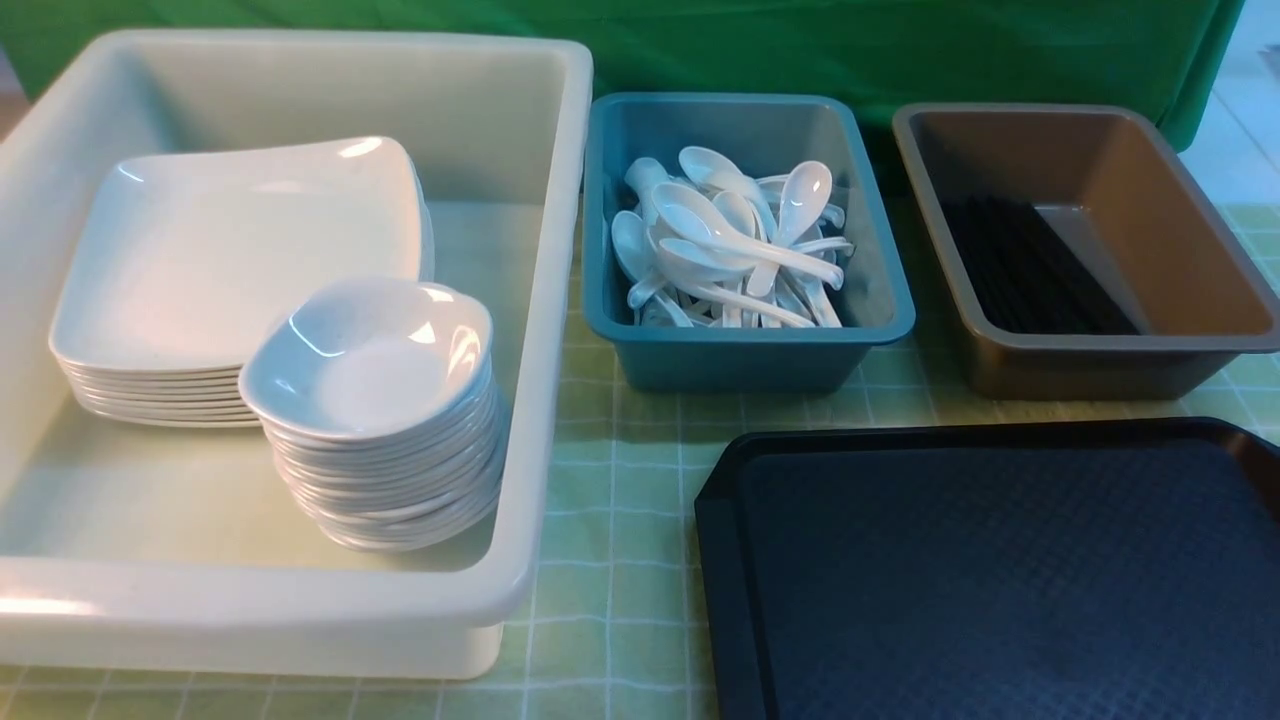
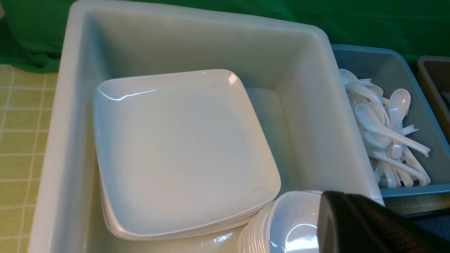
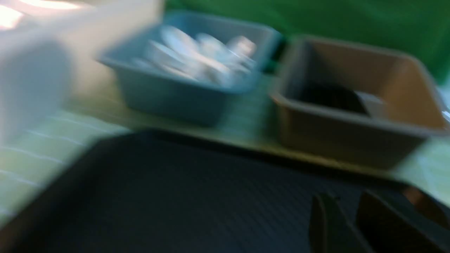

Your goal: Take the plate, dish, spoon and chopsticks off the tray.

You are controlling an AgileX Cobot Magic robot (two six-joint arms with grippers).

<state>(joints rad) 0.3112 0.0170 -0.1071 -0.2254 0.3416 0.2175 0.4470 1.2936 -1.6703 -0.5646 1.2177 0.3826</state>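
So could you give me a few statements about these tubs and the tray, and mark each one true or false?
1. The black tray has nothing on it. True.
2. The spoons lie in the brown tub. False: they are in the teal tub.
3. Small dishes are stacked inside the big white tub. True.
4. The plates sit on the tray. False: they are stacked in the white tub, beside the dishes.
5. The brown tub holds black chopsticks. True.

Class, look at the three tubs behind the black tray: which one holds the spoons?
The teal tub, the middle one, holds the heap of white spoons. The big white tub to its left holds stacked plates and dishes; the brown tub to its right holds black sticks.
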